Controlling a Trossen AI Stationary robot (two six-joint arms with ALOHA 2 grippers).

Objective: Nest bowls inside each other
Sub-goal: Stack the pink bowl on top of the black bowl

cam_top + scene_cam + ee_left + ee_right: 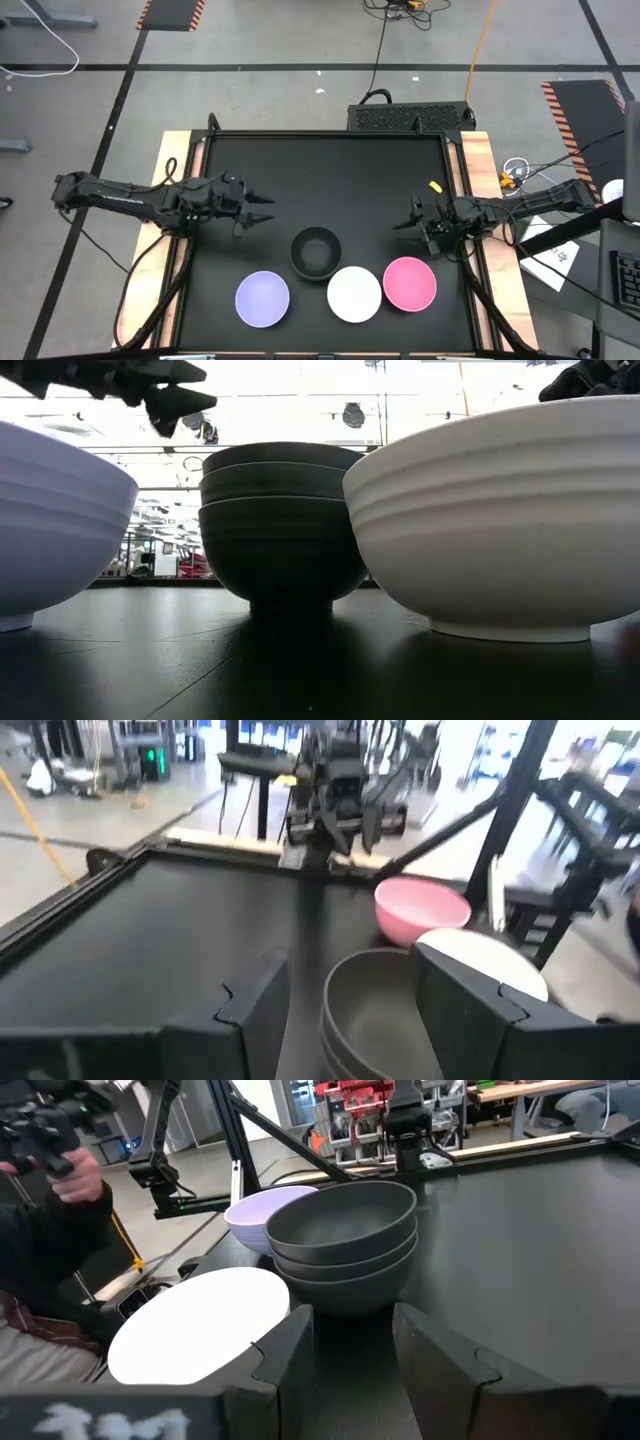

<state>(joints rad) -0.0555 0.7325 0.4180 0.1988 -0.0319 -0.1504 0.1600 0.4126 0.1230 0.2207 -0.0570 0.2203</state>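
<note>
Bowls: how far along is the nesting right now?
Done: the three black bowls sit nested in one stack. In hand: nothing; the left gripper and right gripper hover open and empty on either side of the stack. Left: the purple bowl, white bowl and pink bowl stand separately on the table.

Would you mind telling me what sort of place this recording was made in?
Probably a robotics lab or workshop: a black-topped table stands on a concrete floor with hazard-striped mats, loose cables trail across it, and metal equipment racks fill the room behind.
</note>
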